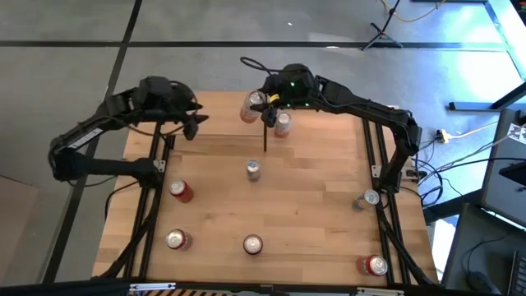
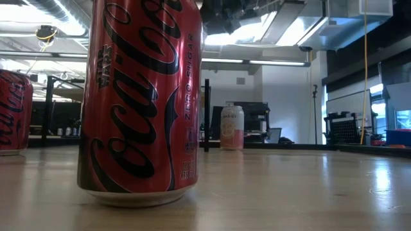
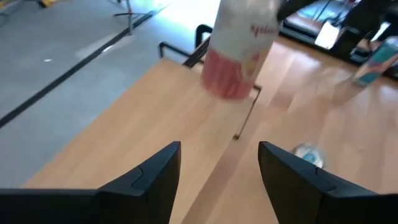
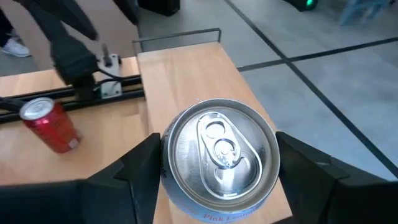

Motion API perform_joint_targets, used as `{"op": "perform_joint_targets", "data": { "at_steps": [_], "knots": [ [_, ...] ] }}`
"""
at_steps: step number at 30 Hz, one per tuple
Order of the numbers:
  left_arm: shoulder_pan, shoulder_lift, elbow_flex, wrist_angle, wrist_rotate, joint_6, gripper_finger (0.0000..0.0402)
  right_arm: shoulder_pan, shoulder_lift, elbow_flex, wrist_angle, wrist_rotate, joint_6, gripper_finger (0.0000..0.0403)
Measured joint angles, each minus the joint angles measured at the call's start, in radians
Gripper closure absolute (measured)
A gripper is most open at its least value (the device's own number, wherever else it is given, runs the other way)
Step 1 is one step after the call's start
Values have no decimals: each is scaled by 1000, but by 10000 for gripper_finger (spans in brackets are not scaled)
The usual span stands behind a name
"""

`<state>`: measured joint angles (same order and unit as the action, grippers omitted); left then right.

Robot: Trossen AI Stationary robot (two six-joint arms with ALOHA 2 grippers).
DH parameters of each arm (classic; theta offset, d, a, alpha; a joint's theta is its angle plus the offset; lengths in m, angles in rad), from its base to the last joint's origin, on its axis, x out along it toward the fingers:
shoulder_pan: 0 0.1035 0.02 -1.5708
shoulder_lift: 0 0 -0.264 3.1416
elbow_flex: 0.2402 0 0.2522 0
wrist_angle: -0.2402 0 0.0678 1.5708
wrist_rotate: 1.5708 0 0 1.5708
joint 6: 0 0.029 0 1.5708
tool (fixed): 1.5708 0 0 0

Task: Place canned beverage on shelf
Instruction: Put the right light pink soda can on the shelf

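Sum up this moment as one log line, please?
right tool: gripping pink can over shelf | left tool: open, empty, beside shelf | red cans: on table

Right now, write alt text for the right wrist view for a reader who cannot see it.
A silver-topped pink can seen from above sits between the right pincer fingers, over a small light-wood shelf. On the table beyond stands a red can.
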<state>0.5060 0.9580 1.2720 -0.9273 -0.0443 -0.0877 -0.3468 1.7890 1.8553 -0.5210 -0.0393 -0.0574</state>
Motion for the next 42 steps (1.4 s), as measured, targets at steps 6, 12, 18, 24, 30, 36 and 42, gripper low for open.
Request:
{"op": "perform_joint_targets", "data": {
  "at_steps": [6, 12, 18, 24, 30, 36, 42],
  "knots": [
    [0, -72, 0, -61, -28, 13, 191, -34, 78, 76, -40, 2, -2, 152],
    [0, -88, 0, -66, -29, 11, 191, -64, 206, 268, -216, -5, -10, 152],
    [0, -88, 0, -67, -29, -8, 191, -67, 268, 333, -308, -5, -51, 152],
    [0, -88, 0, -67, -29, -14, 191, -66, 271, 328, -336, -5, -77, 152],
    [0, -88, 0, -66, -29, -14, 191, -66, 271, 328, -335, -6, -105, 152],
    [0, -88, 0, -57, -29, -14, 191, -70, 277, 327, -306, -6, -138, 152],
    [0, -88, 0, -57, -29, -14, 191, -80, 280, 327, -305, -11, -163, 152]
  ]
}}
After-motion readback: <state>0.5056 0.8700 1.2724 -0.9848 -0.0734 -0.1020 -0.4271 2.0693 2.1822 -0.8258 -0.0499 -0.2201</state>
